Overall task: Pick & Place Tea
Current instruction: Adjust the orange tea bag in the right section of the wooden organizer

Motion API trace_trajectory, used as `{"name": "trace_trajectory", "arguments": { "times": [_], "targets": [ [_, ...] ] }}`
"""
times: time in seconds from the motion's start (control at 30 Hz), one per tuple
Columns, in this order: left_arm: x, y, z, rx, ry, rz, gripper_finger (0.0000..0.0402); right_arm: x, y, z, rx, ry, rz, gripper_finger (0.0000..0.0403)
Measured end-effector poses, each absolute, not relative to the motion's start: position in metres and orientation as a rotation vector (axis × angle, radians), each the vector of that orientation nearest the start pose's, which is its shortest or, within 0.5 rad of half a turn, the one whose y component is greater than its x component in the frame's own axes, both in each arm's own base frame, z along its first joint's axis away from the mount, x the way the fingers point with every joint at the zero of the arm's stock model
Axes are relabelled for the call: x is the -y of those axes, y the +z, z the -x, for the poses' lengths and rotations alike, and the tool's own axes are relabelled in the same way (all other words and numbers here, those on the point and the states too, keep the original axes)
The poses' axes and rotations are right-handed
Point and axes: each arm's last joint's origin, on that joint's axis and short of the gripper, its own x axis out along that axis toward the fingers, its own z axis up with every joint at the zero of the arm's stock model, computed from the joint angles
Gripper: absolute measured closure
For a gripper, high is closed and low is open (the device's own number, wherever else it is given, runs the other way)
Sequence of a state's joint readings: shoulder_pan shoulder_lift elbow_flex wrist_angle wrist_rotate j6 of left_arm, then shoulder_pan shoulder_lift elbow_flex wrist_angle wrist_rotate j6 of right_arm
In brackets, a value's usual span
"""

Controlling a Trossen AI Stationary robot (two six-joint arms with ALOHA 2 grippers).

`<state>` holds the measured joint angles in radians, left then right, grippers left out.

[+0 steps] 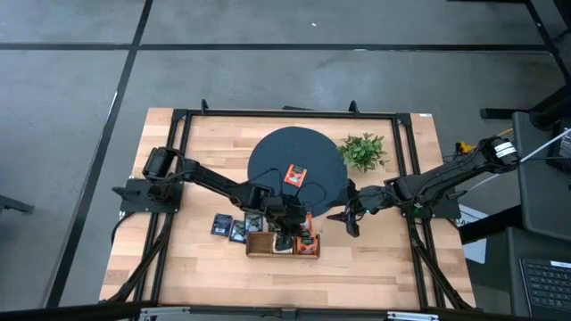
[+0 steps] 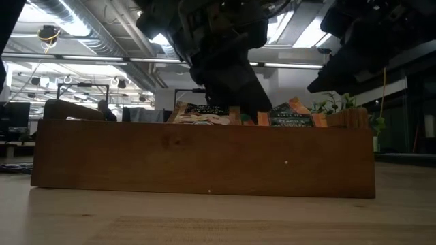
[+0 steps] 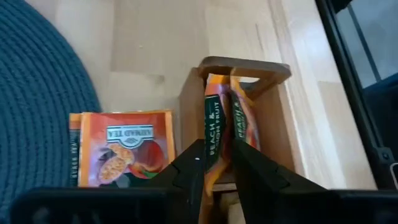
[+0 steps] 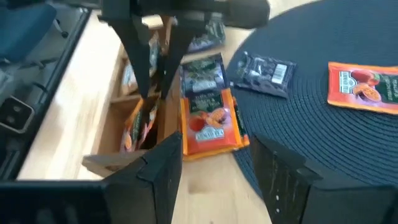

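The wooden tray [image 1: 283, 245] is seen near the table's front edge, with tea sachets standing in its compartments. Over it, the left gripper [image 3: 217, 163] is lowered, its fingers narrowed but holding nothing, near the tray's middle. Just beyond the tray, mostly dark sachets [image 3: 127, 147] lie flat beside the dark round mat [image 1: 296, 165]. To the right, the right gripper [image 1: 348, 220] is held wide and empty. Farther off, one orange sachet [image 1: 294, 176] rests on the mat.

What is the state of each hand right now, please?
Left hand: part open, holding nothing, just above the brown wooden tray.
Right hand: open, holding nothing, beside the dark round mat.
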<state>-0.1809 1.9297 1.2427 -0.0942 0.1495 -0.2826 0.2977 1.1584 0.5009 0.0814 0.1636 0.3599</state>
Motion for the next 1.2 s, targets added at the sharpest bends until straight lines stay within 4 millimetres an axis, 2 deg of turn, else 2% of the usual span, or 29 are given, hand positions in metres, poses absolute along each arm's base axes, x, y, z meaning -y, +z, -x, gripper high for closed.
{"name": "trace_trajectory", "arguments": {
  "times": [0.17,0.37,0.5,0.67,0.9,1.07,1.2],
  "targets": [
    [0.075,0.18,-0.4,-0.811,-0.193,0.264,0.0333,-0.066,0.186,-0.227,-0.55,0.072,-0.277,0.0214],
    [0.071,0.208,-0.388,-0.784,-0.201,0.21,0.0333,-0.073,0.163,-0.241,-0.649,0.122,-0.328,0.0214],
    [0.083,0.229,-0.374,-0.677,-0.178,0.103,0.0333,-0.078,0.165,-0.254,-0.655,0.146,-0.337,0.0214],
    [0.094,0.231,-0.348,-0.571,-0.105,0.047,0.0333,-0.083,0.169,-0.267,-0.657,0.178,-0.347,0.0214],
    [0.092,0.224,-0.315,-0.408,-0.103,0.133,0.0333,-0.087,0.165,-0.281,-0.69,0.17,-0.365,0.0214],
    [0.087,0.217,-0.302,-0.348,-0.095,0.173,0.0333,-0.09,0.161,-0.288,-0.715,0.158,-0.383,0.0219],
    [0.086,0.213,-0.3,-0.344,-0.092,0.174,0.0333,-0.09,0.16,-0.288,-0.721,0.155,-0.386,0.0249]
  ]
}}
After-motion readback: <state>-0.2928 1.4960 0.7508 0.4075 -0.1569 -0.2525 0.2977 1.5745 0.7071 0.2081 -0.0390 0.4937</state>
